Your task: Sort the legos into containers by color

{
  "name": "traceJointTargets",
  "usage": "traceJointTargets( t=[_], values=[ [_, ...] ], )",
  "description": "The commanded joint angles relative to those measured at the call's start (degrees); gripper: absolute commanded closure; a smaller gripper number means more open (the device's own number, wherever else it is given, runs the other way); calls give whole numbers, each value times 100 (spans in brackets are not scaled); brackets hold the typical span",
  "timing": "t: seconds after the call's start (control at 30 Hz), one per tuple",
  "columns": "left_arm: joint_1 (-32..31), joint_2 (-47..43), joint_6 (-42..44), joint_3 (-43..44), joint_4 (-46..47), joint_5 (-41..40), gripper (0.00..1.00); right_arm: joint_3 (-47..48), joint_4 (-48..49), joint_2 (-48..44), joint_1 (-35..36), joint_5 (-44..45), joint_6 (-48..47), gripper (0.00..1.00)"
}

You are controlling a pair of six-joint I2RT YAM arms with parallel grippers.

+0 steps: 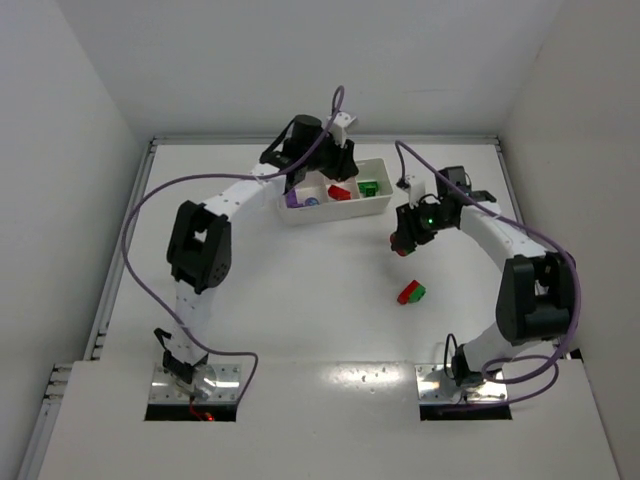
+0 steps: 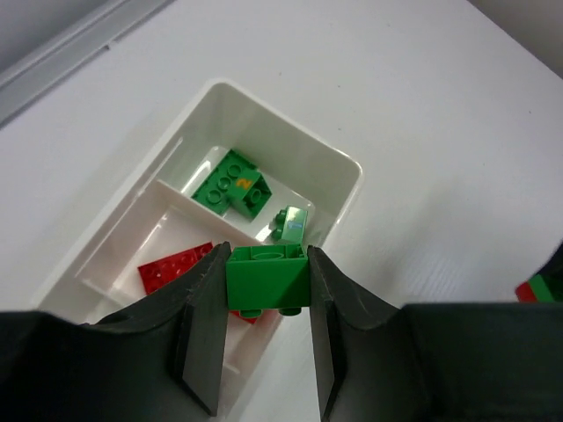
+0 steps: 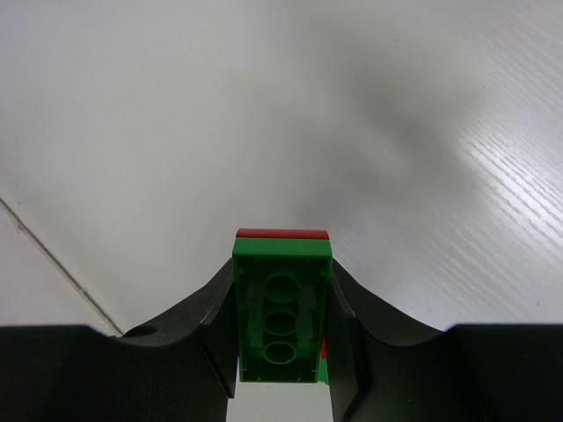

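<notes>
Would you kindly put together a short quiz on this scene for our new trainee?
1. True or false: the left gripper is empty.
2. Which colour lies in the middle compartment of the tray? A) green B) red C) purple
3. Fill in: the right gripper holds a stack of green and ___ bricks.
Key: 1 false, it grips a green brick; 2 B; 3 red.
</notes>
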Motion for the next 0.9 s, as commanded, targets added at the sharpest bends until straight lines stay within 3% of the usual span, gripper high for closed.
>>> traceJointTargets(
  t=[0.0, 0.33, 0.4, 0.43, 0.53, 0.57, 0.7, 0.87],
  values=[
    [-97, 601, -332, 672, -32, 428, 92, -112, 288, -305, -53, 150, 213, 94],
    [-265, 1744, -384, 1824, -84, 683, 87, -173, 227, -436, -158, 203, 214, 94],
    [-317, 1850, -437, 1894, -84, 683, 74, -173, 227, -436, -211, 203, 214, 94],
    [-318, 1929, -489, 1895, -84, 683, 51, -173, 227, -436, -211, 203, 214, 94],
    [-318, 1991, -490, 1947, -32, 517, 25, -173, 227, -436, -211, 151, 266, 94],
    [-318, 1991, -490, 1947, -32, 455, 9, -173, 227, -436, -211, 98, 266, 94],
    [-265, 1938, -419, 1947, 100, 594, 6, -120, 174, -305, -211, -86, 319, 94],
    [-28, 1089, -559, 1432, 425, 1727, 18, 63, 122, -41, -316, -874, 372, 94]
  ],
)
